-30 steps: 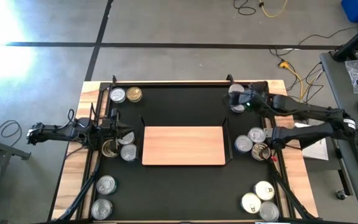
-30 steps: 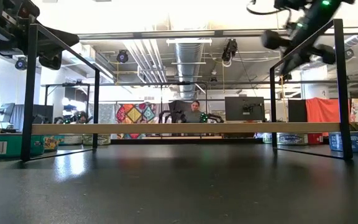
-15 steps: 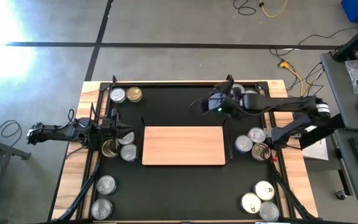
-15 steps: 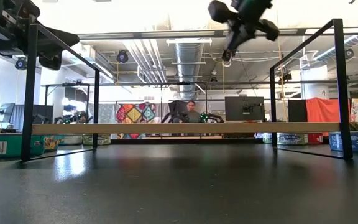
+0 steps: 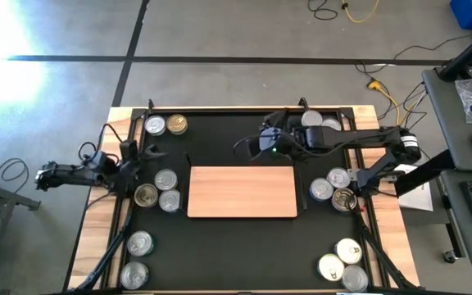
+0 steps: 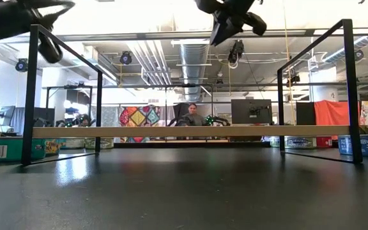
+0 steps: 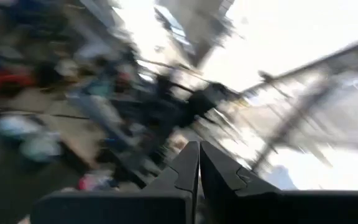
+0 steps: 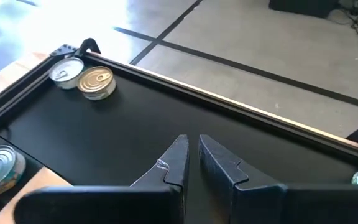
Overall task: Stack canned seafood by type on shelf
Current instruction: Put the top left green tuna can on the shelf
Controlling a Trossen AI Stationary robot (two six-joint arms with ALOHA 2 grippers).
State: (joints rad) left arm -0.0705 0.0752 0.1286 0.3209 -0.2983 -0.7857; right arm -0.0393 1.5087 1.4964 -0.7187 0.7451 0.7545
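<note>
Currently right fingers (image 8: 178,163) nearly closed on nothing, right gripper (image 5: 262,141) hanging just past the far edge of the shelf (image 5: 242,192), no tin held. Left gripper (image 7: 199,163) pinched fully shut and empty, moving at the table's left side near the tins (image 5: 158,190) beside the board. Shelf top bare; canned seafood scattered on the mat: silver and gold pair (image 8: 84,77) at far left corner, more (image 5: 331,183) right of the board, others near both front corners. Suggest opening wide first, coming straight down centred over one tin, keeping silver and gold in separate stacks, avoiding the black frame ends
</note>
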